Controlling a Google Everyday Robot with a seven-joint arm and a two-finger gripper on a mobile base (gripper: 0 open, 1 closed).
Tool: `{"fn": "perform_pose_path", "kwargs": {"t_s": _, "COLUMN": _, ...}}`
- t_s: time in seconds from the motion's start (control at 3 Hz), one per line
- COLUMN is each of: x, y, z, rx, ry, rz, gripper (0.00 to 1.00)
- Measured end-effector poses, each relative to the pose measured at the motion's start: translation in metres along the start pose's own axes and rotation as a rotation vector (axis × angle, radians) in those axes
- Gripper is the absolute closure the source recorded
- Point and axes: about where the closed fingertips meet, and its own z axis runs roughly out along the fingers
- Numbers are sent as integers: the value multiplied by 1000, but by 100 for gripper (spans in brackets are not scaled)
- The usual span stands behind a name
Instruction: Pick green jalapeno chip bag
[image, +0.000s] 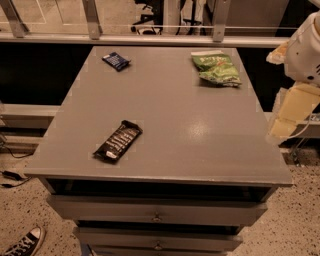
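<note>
**Gripper off the table's side edge; bag at the far corner on the same side.**
Beyond the black candy bar wrapper (118, 141) at the front, the gripper (289, 116) hangs just off the table (165, 100); it is spread fully open. The green jalapeno chip bag (216, 68) lies farther back and inward, its long axis roughly front-to-back and its pale top edge pointing away.

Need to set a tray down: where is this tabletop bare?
Bare: the wide middle between the black bar, blue packet and green bag; also the front right corner of the table. Tightest by the right edge, where the end effector hangs just off the table.
</note>
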Motion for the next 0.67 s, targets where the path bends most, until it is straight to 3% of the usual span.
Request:
{"fn": "perform_pose_path", "kwargs": {"t_s": 0.33, "x": 10, "y": -37, "z": 24, "rx": 73, "ry": -48, "rz": 69, "gripper": 0}}
{"fn": "perform_pose_path", "kwargs": {"t_s": 0.67, "x": 28, "y": -117, "z": 82, "rx": 149, "ry": -149, "rz": 262, "gripper": 0}}
